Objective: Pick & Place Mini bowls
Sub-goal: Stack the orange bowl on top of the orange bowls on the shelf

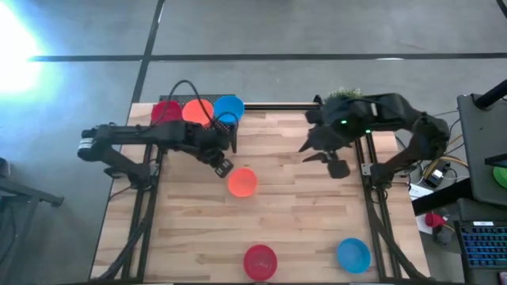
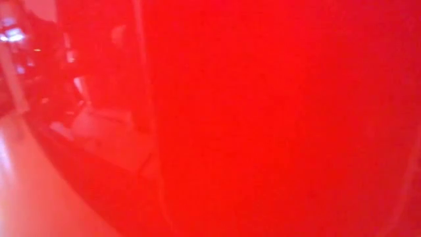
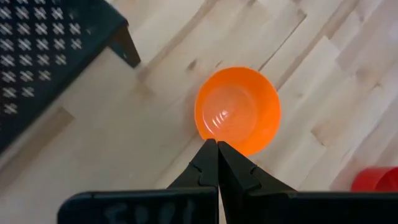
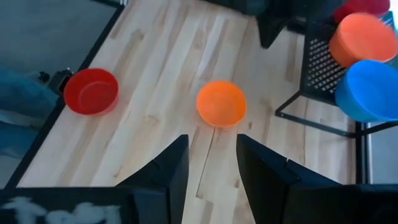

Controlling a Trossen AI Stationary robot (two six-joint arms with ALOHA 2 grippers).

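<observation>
An orange bowl (image 1: 242, 182), smooth, round and shallow plastic, is sitting open side up near the middle of the pale planked wooden worktop (image 1: 293, 222). The left pincer (image 1: 224, 167) is hovering just beside it, on the side toward the black mesh rack (image 1: 226, 123), with its dark fingers (image 3: 205, 168) pressed together and holding nothing; its own wrist view is showing the tips meeting at the bowl's rim, and the glossy inside of the bowl catching light. The right pincer (image 1: 339, 168) is hanging over the worktop's right part, well apart from that bowl, fingers (image 4: 171, 165) spread with a clear gap. Three more bowls, red (image 1: 165, 112), orange (image 1: 198, 111) and blue (image 1: 230, 108), are resting open side up on the rack at the far edge. A red bowl (image 1: 260, 261) and a blue bowl (image 1: 353, 255) are lying at the near edge; the right wrist view is catching only the red one. The low view is filled with a blurred red surface, so nothing on the worktop can be read there.
</observation>
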